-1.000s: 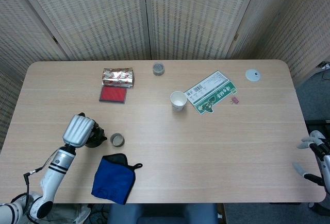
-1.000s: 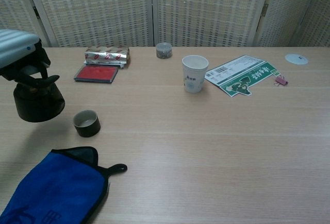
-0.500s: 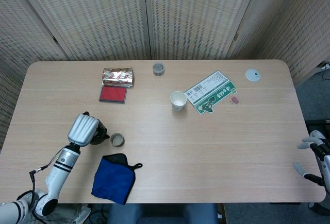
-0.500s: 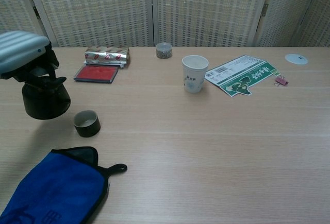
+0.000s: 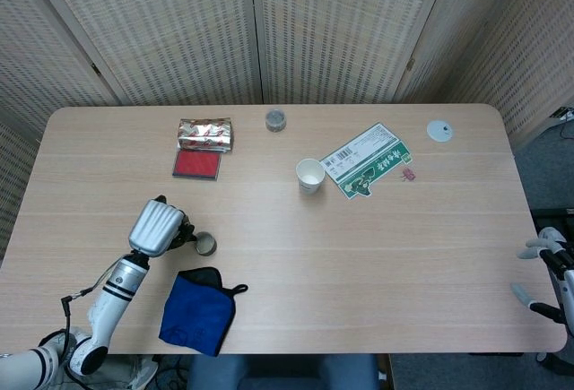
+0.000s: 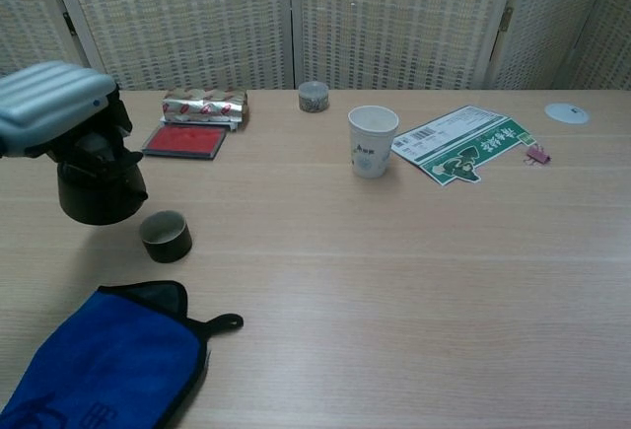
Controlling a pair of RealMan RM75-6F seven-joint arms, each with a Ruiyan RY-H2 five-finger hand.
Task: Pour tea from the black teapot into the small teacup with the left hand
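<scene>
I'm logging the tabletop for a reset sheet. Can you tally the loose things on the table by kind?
Drinking cups: 2, small teacup, paper cup
Teapots: 1, black teapot, held by the left hand
Cloths: 1, blue cloth
Packets and boxes: 3, foil packet, red box, green packet
Small items: 3, round tin, white disc, pink clip
Total: 10

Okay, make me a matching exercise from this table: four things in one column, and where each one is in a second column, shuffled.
Things:
1. black teapot
2. small teacup
3. blue cloth
4. paper cup

Places:
A. at the near edge of the table
B. beside the green leaflet
C. held off the table by the left hand
D. on the table just right of the teapot

Pairs: 1-C, 2-D, 3-A, 4-B
</scene>
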